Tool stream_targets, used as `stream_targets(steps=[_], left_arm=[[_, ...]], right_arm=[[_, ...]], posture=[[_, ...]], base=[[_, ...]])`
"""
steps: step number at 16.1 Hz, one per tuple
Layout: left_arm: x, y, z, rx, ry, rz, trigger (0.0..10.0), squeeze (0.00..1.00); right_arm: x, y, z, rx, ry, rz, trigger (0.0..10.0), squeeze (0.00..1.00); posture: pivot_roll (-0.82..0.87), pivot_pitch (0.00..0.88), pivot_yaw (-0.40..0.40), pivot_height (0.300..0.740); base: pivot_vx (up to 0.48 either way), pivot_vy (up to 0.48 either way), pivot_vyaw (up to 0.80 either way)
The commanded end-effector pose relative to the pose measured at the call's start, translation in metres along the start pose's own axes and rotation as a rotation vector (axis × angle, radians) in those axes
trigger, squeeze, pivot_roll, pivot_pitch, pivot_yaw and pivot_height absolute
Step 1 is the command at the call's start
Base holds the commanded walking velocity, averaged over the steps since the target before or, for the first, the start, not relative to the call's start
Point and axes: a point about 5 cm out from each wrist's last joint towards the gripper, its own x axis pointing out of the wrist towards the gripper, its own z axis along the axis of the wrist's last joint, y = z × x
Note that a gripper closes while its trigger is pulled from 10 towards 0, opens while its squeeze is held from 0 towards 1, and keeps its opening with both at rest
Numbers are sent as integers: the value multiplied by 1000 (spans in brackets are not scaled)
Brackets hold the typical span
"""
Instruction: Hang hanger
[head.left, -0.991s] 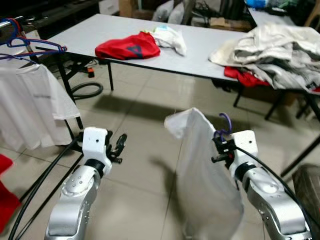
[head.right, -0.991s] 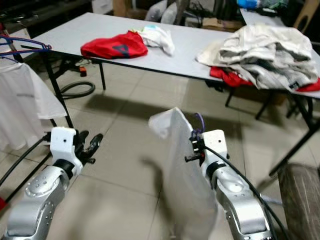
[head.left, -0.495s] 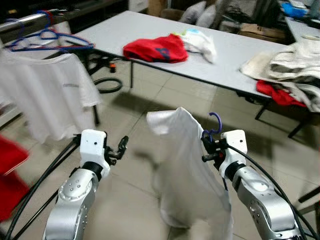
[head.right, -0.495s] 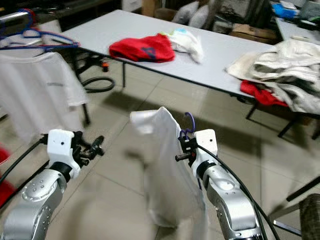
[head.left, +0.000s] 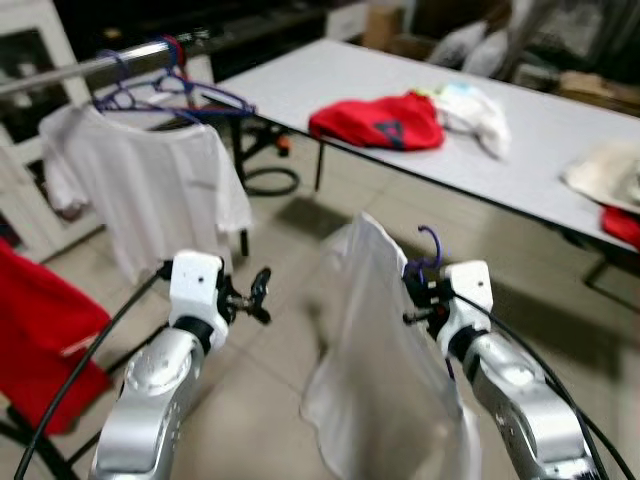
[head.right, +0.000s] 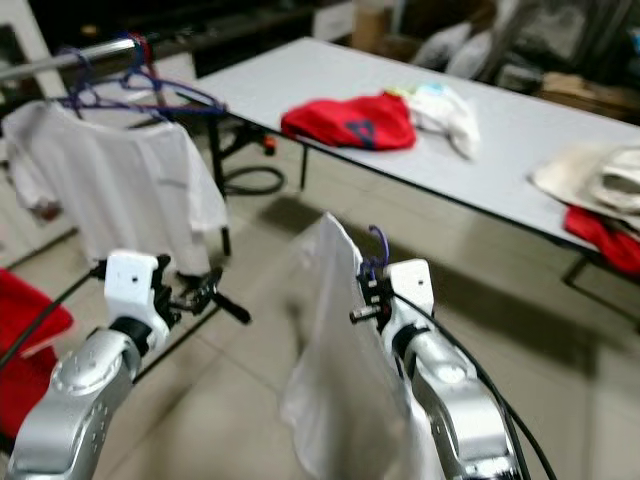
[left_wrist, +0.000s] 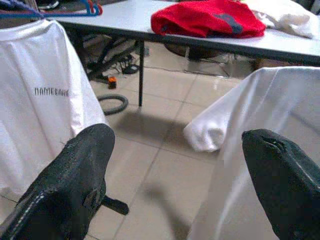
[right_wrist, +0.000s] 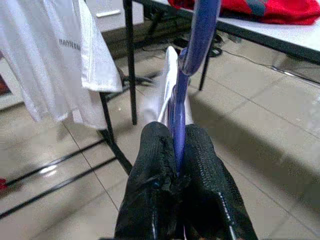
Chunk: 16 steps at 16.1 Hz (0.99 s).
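Observation:
My right gripper (right_wrist: 176, 165) is shut on the neck of a purple hanger (right_wrist: 197, 35), just below its hook (head.left: 430, 246). A white shirt (head.left: 375, 380) hangs from that hanger in front of me, between my arms. At the upper left a clothes rail (head.left: 90, 68) carries purple hangers (head.left: 175, 92), one with a white T-shirt (head.left: 160, 185) on it. My left gripper (head.left: 255, 296) is open and holds nothing, low and to the right of the hung T-shirt. In the left wrist view its fingers (left_wrist: 75, 180) stand wide apart.
A grey table (head.left: 560, 125) runs across the back with a red garment (head.left: 378, 118), a white garment (head.left: 478, 105) and a heap of pale clothes (head.right: 605, 175). A red cloth (head.left: 40, 335) hangs at the lower left. A black hose (head.left: 268, 182) lies on the tiled floor.
The camera has swung left, so the rail and the hung T-shirt now sit closer in view. My right gripper keeps its hold on the hanger; the left stays open.

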Motion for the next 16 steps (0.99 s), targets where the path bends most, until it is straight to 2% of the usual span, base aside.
stream_targets(steps=[1,7,11,16], left_arm=[[3,-6,1,-1,-2,-24,10000,1000],[5,-4,4,11,-10,-20,10000,1000],[6,-5,9,36,-23,-23,10000,1000],[7,-4,14,37,-26,-28,10000,1000]], right_arm=[[0,-3,7,19,-40,-5,10000,0],[4,-1,12,11,-52,12,10000,0],[7,1,13,-14,-46,32,10000,0],[9,1,11,-5,-44,13,10000,0]], posture=[[100,0,-16,740],[107,1,-18,740],[113,5,-21,740],[119,3,-13,740]], base=[[356,0,794],[358,0,796],[356,0,108],[368,0,738]])
